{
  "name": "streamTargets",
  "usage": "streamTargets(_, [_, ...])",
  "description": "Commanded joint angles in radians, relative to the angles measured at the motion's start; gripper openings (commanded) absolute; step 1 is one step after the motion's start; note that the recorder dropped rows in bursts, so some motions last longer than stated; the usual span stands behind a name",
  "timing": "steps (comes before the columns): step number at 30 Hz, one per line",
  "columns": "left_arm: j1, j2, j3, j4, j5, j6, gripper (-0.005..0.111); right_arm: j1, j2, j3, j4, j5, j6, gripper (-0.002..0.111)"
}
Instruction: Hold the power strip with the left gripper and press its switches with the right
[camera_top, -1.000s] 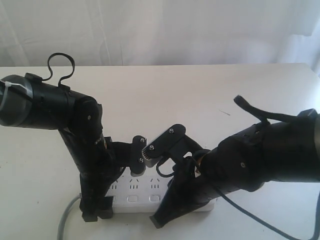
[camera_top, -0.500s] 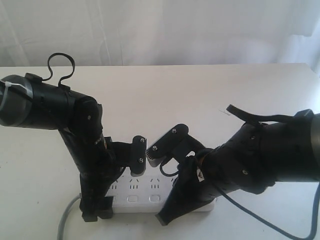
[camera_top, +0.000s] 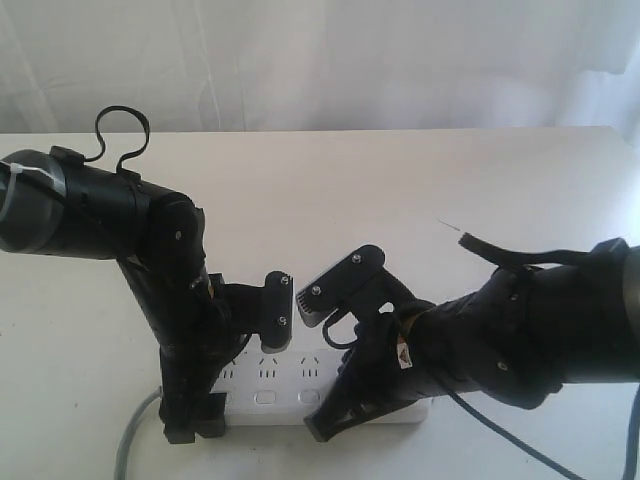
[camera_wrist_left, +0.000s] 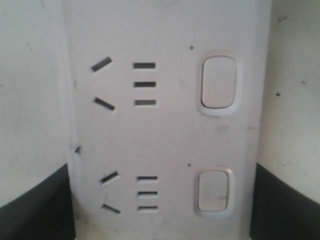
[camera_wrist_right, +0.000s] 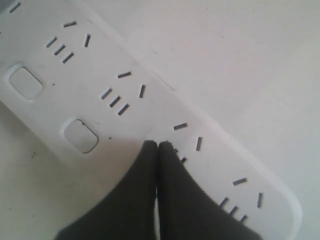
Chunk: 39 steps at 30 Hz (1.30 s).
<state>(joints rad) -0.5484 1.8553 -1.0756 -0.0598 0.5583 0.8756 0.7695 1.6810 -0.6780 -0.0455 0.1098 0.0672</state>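
- A white table (camera_top: 420, 190) fills the scene in front of a pale curtain (camera_top: 330, 60), with both robot arms bent down over its near edge
- The bulky black right arm (camera_top: 540, 330) reaches in from the right, and the right gripper (camera_top: 322, 428) points down at the near side of the strip. In the right wrist view its two black fingers (camera_wrist_right: 140, 190) are pressed flat together with only a hairline seam between them. Their joined tips meet the strip's face beside the slots of one socket; whether they bear down on it cannot be told
- The matte black left arm (camera_top: 110, 215), with a looped black cable (camera_top: 120, 130) on top, drops steeply to the strip's left end, where the left gripper (camera_top: 195, 422) sits
- In the left wrist view its fingers (camera_wrist_left: 37, 205) straddle the white bar, one against each long edge, clamping it across its width
- The power strip (camera_top: 270, 383) lies flat on the table near the front edge, lengthwise from left to right, its middle showing between the two arms
- A grey cord (camera_top: 130, 440) leaves its left end and runs off toward the front
- The switches (camera_wrist_left: 218, 82) form a row along one long edge, one by each socket; two show under the left camera and two more (camera_wrist_right: 80, 136) lie uncovered just beside the right fingertips
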Motion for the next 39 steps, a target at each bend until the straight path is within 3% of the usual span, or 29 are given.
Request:
streamTargets(1, [0.000, 0.044, 0.027, 0.042, 0.038, 0.019, 0.000, -0.003, 0.061, 0.083, 0.005, 0.102, 0.008, 0.000])
streamTargets(7, [0.000, 0.044, 0.027, 0.042, 0.038, 0.019, 0.000, -0.003, 0.029, 0.085, 0.005, 0.077, 0.008, 0.000])
streamTargets(20, [0.000, 0.044, 0.027, 0.042, 0.038, 0.019, 0.000, -0.003, -0.285, 0.083, 0.011, 0.055, 0.020, 0.000])
streamTargets(34, [0.000, 0.044, 0.027, 0.042, 0.038, 0.019, 0.000, -0.003, -0.171, 0.087, 0.015, -0.005, 0.023, 0.000])
streamTargets(39, [0.000, 0.044, 0.027, 0.042, 0.037, 0.019, 0.000, 0.045, -0.171, 0.087, 0.035, -0.036, 0.023, 0.000])
